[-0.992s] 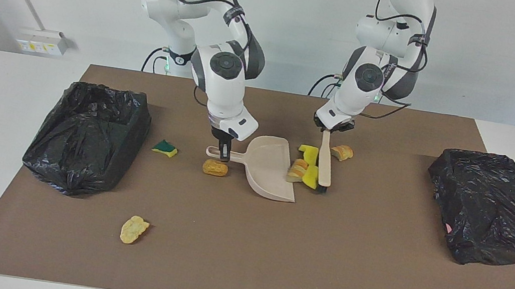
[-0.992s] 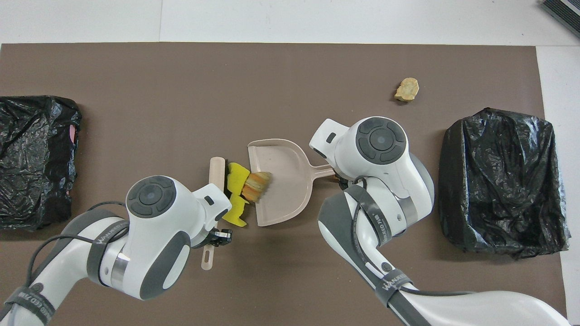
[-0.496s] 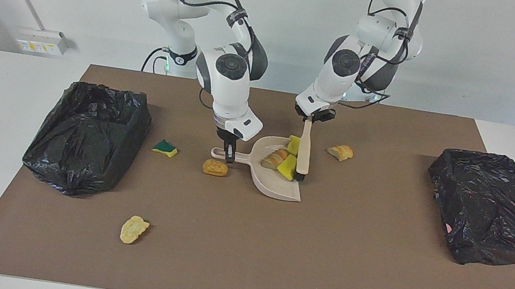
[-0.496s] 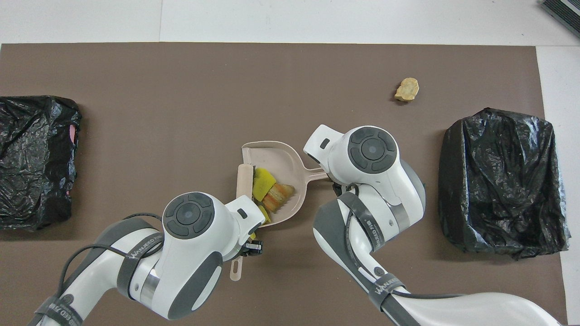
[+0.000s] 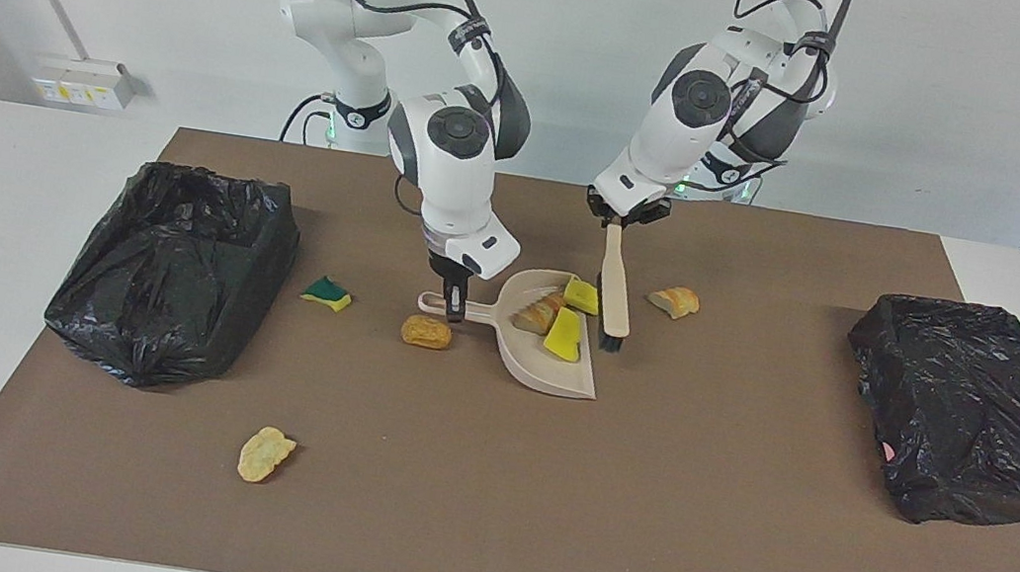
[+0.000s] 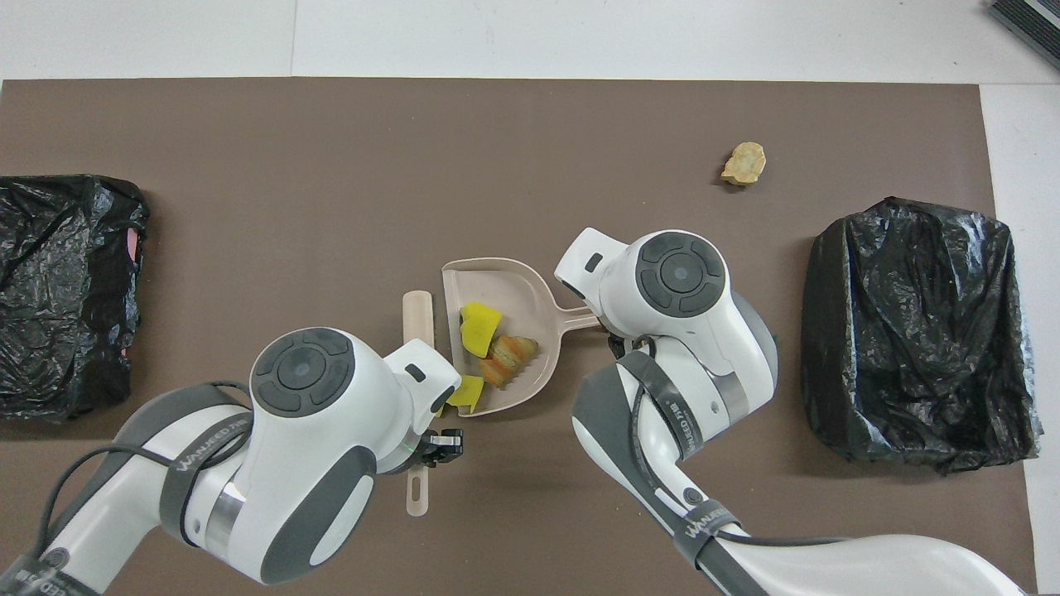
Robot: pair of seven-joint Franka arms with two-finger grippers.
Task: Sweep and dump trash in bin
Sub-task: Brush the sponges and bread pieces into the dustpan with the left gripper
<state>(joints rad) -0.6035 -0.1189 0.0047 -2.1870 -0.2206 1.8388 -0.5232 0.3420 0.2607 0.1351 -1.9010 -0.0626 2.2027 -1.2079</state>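
Left gripper (image 5: 618,219) is clamped on the beige black-bristled brush (image 5: 614,293), beside the mouth of the beige plastic dustpan (image 5: 557,377). Right gripper (image 5: 453,310) grips the pan's handle. Three scraps (image 5: 555,320) lie in the pan; four remain on the brown mat (image 5: 639,504), the bread lump (image 5: 675,300) nearest. Sweeping is under way; judged next: sweep that lump in.

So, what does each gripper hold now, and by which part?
The left gripper holds the beige brush with black bristles by its handle end. The right gripper holds the beige plastic dustpan by its handle.
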